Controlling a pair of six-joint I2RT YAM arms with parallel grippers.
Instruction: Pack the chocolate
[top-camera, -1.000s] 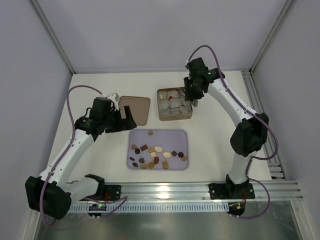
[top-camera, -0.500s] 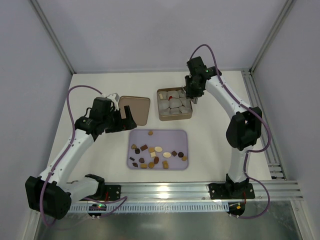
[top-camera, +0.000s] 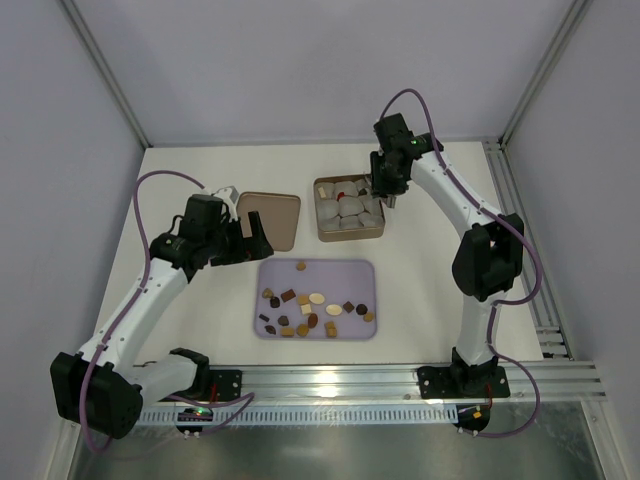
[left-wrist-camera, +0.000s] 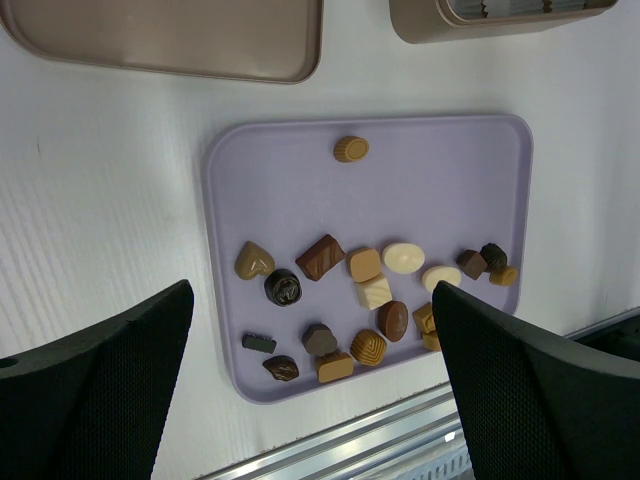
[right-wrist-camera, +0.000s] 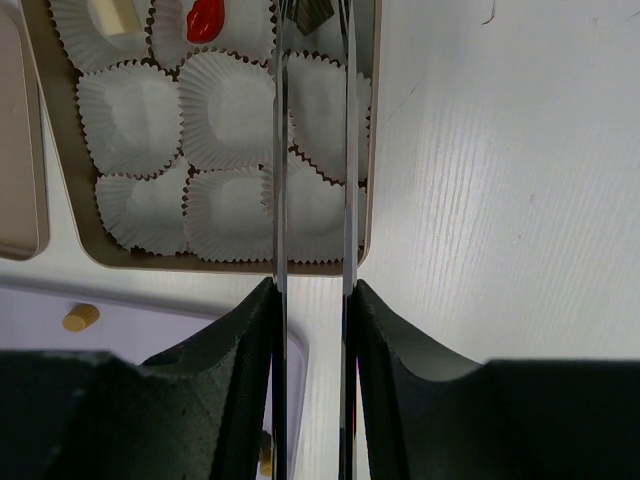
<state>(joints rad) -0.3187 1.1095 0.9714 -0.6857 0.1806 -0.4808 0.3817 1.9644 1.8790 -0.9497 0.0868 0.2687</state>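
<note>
Several chocolate pieces (top-camera: 315, 310) (left-wrist-camera: 320, 257) in dark brown, caramel and cream lie on the lilac tray (top-camera: 315, 270) (left-wrist-camera: 440, 180). My right gripper (top-camera: 384, 196) (right-wrist-camera: 312, 20) hangs over the far right corner of the open tin (top-camera: 350, 237) (right-wrist-camera: 200, 262). Its two thin metal blades stand slightly apart, with a dark chocolate piece (right-wrist-camera: 315, 14) between the tips over a paper cup. A red piece (right-wrist-camera: 205, 18) and a cream piece (right-wrist-camera: 108, 12) sit in other cups. My left gripper (top-camera: 245, 240) (left-wrist-camera: 312, 290) is wide open and holds nothing, above the tray's left part.
The tin's lid (top-camera: 270, 220) (left-wrist-camera: 170, 30) lies upside down left of the tin. White crinkled paper cups (right-wrist-camera: 225, 110) fill the tin. A metal rail (top-camera: 400, 380) runs along the near table edge, and frame posts stand at the far corners.
The right wrist has shifted slightly and come down a little over the tin's far right corner and its blades have parted slightly. The left arm has not moved.
</note>
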